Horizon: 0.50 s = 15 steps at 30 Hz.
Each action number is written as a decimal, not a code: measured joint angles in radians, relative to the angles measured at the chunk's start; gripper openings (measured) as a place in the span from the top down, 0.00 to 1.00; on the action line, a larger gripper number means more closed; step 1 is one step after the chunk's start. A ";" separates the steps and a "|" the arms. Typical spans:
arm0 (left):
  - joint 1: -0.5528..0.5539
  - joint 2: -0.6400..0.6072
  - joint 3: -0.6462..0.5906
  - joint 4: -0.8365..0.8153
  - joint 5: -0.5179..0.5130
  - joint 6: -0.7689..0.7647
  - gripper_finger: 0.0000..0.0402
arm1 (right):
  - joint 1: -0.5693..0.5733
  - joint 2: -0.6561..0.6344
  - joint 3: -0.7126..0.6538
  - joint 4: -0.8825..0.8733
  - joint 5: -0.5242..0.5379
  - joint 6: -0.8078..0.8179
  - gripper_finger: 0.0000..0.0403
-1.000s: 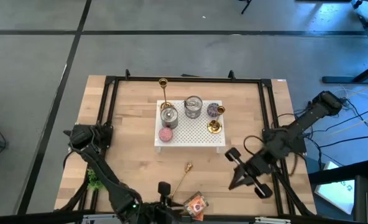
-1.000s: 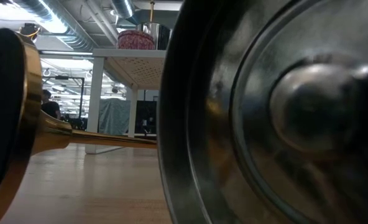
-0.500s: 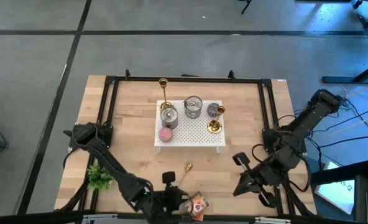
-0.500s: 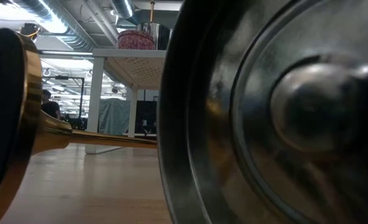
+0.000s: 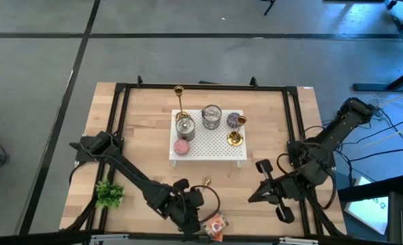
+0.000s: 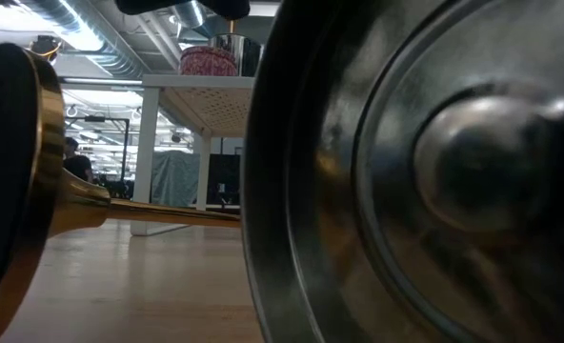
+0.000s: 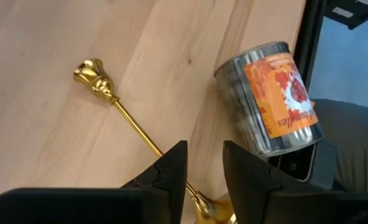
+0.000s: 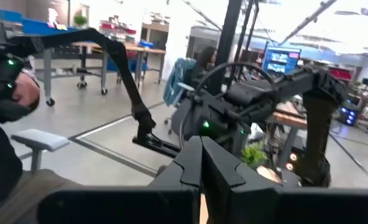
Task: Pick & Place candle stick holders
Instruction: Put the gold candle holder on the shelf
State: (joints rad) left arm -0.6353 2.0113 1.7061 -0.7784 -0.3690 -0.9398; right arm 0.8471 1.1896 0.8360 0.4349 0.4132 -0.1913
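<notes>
Near the front edge of the counter [image 5: 140, 143] lies a slim gold candle stick holder [image 7: 119, 109] on its side, its small cup end pointing toward the white perforated stand [image 5: 212, 146], its flared base toward the camera edge. The left hand [image 7: 201, 169] hovers right above the stem's lower end, its fingers [image 7: 171, 167] set a narrow gap apart with the stem well below them; they do not touch the metal. Judged by its look, the piece is rigid polished brass, light, slick, and prone to rolling or pivoting; the thin stem close to the base seems the surest place to pinch. Just beside it lies a silver tin [image 7: 268, 99] with an orange label; the writing on it cannot be made out with confidence. Two more gold holders stand farther back: a tall one [image 5: 180, 102] at the stand's back left corner and a short one [image 5: 235, 133] on the stand's right part, among tins and a pink candle [image 5: 182, 147]. Well apart, the right hand [image 5: 266, 194] waits at the counter's right front, fingers pressed together, holding nothing.
</notes>
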 joint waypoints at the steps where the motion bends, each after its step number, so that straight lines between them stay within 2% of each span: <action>1: 0.000 0.000 0.000 0.000 -0.009 0.000 0.74 | 0.000 0.000 0.000 -0.012 0.002 0.000 0.99; 7: 0.001 0.021 0.000 -0.004 -0.027 -0.020 0.68 | 0.000 0.000 0.000 -0.035 -0.006 0.028 0.99; 15: 0.039 0.126 -0.001 -0.019 0.074 -0.001 0.65 | 0.000 0.000 0.024 -0.036 -0.006 0.041 0.99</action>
State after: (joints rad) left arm -0.5962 2.1378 1.7048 -0.7973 -0.2945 -0.9411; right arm 0.8471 1.1892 0.8596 0.3993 0.4076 -0.1505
